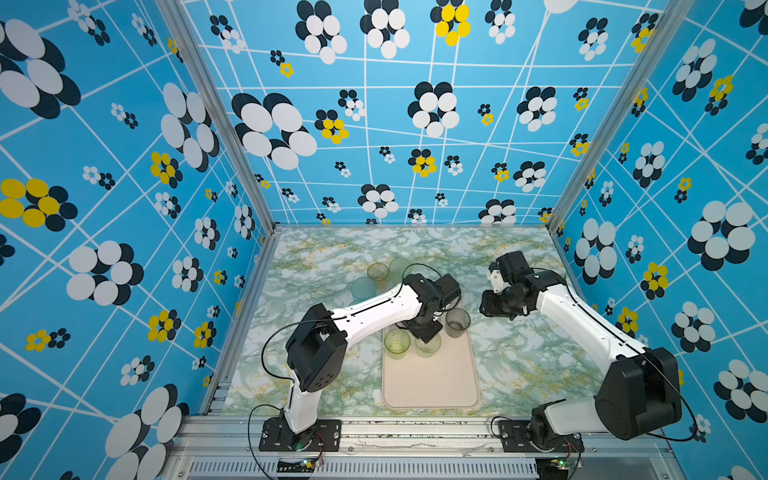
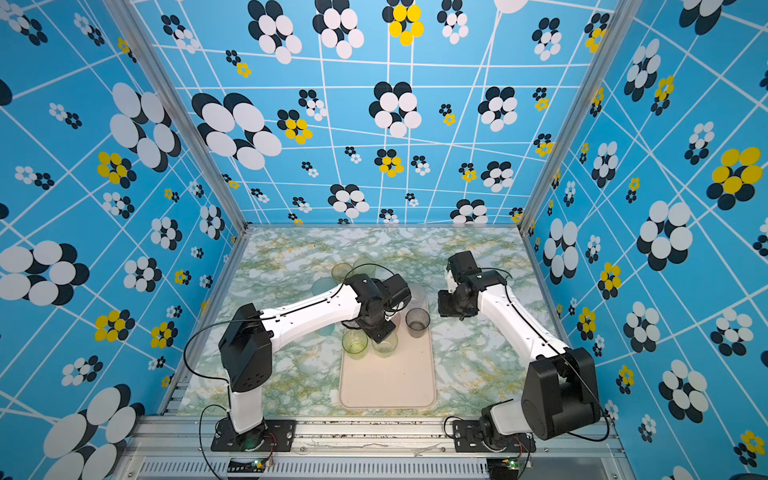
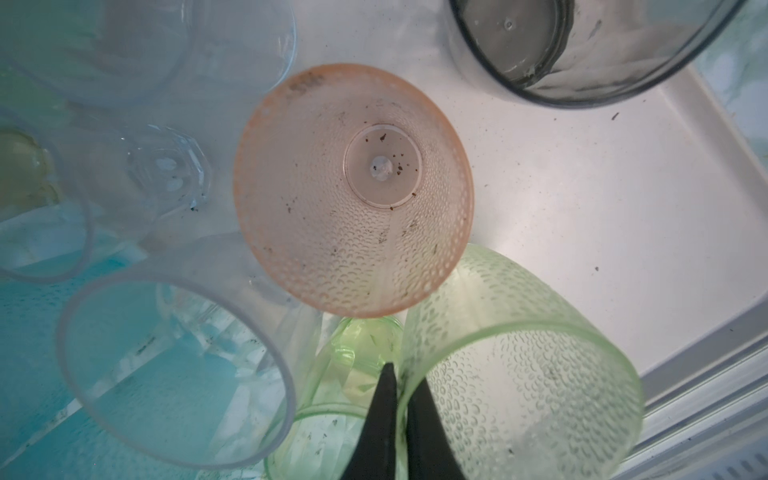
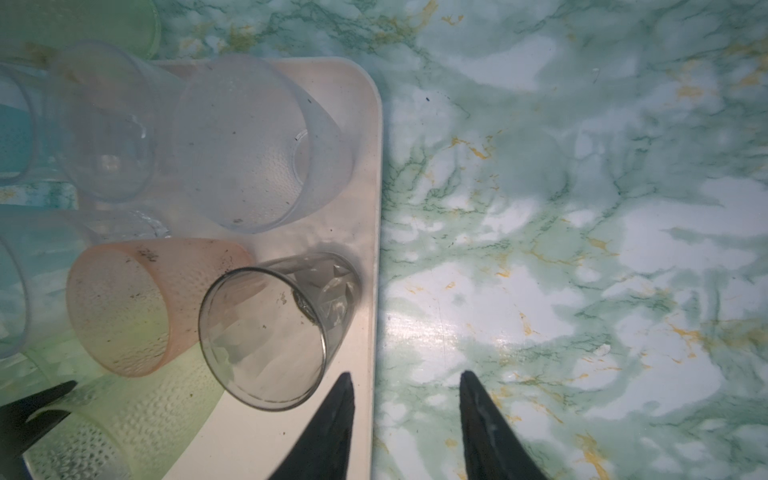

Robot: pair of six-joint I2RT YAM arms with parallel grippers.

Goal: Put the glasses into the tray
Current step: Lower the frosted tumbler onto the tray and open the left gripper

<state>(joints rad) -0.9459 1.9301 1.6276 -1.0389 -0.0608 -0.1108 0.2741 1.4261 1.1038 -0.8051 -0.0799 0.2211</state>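
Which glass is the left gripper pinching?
The pale green dimpled tumbler: the left gripper is shut on its rim. The brighter green tumbler beside it stands free.

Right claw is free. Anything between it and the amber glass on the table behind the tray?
Yes. The left arm's wrist hangs over the far end of the tray, straight between the right claw and the amber glass.

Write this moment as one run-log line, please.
left claw: shut on pale green glass, over tray | right claw: open, empty, over table right of tray | off tray: amber glass, teal glass
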